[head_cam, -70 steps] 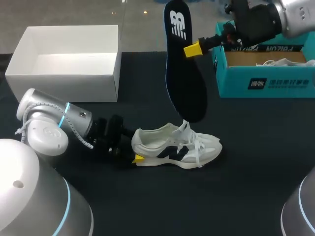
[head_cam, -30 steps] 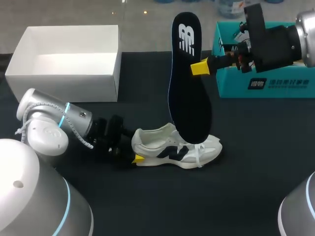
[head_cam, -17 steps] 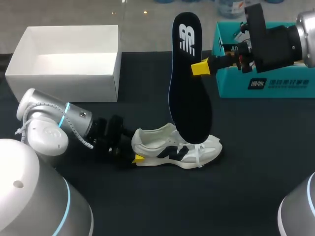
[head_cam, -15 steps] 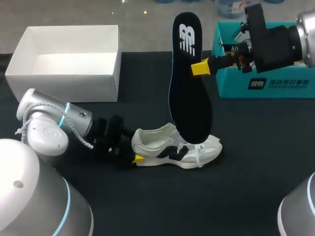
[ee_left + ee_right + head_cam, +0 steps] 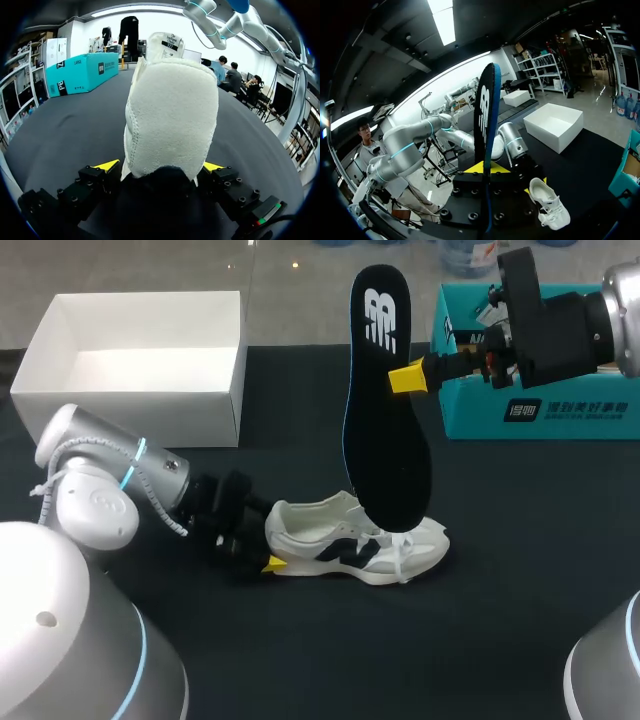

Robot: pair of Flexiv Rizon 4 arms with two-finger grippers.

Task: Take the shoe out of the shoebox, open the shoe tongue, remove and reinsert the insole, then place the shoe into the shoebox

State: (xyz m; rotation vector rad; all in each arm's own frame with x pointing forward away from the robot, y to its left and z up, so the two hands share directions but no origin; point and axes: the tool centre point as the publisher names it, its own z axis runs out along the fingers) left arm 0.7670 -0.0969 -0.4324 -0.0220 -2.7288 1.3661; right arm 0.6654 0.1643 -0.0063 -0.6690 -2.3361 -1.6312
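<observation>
The right gripper [image 5: 407, 377] is closed on the long edge of a dark navy foam insole [image 5: 385, 440] with a white logo, its two yellow-tipped fingers nearly together, one on each face. It holds the insole upright in the air, logo end at the top. The insole's lower end hangs right over the laces of a white fabric shoe [image 5: 360, 545] with a dark navy side mark; whether they touch cannot be told.

The shoe lies out of its box, upright on its sole on the black table [image 5: 500, 620]. The left gripper [image 5: 160, 167] clamps the shoe's padded heel, with its yellow-tipped fingers spread wide against either side. From that wrist, the shoe's tongue stands up beyond the heel collar.

Behind the right gripper, at the table's far right, sits the teal cardboard shoebox [image 5: 540, 410], open on top. At the far left sits an open white cardboard box [image 5: 140, 400], well apart from the shoe.
</observation>
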